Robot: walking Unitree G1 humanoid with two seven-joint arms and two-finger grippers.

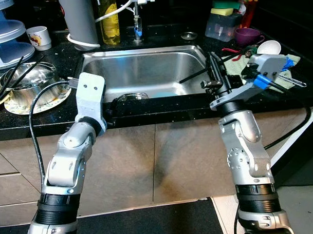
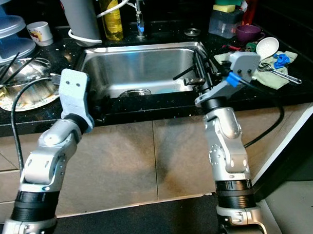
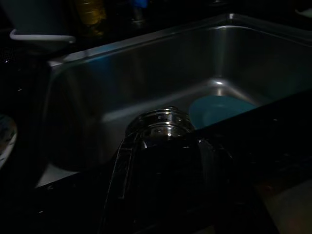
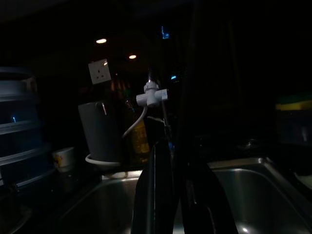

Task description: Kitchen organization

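Two silver arms reach over the black speckled counter [image 1: 146,109] front edge. Left gripper [image 1: 111,116] hangs at the sink's near rim; whether its fingers are apart, I cannot tell. Right gripper [image 1: 212,69], fingers apparently together, sits above the stainless steel sink [image 1: 144,68] right rim. Inside lie a round steel vessel [image 3: 161,124] and a teal plate [image 3: 219,109]. Risk, I judge: fingers striking the rim, or knocking the cluttered green cloth [image 1: 237,65] beyond.

Black countertop [image 1: 146,109]: steel sink [image 1: 144,71], mug [image 1: 39,37], plate [image 1: 30,103].
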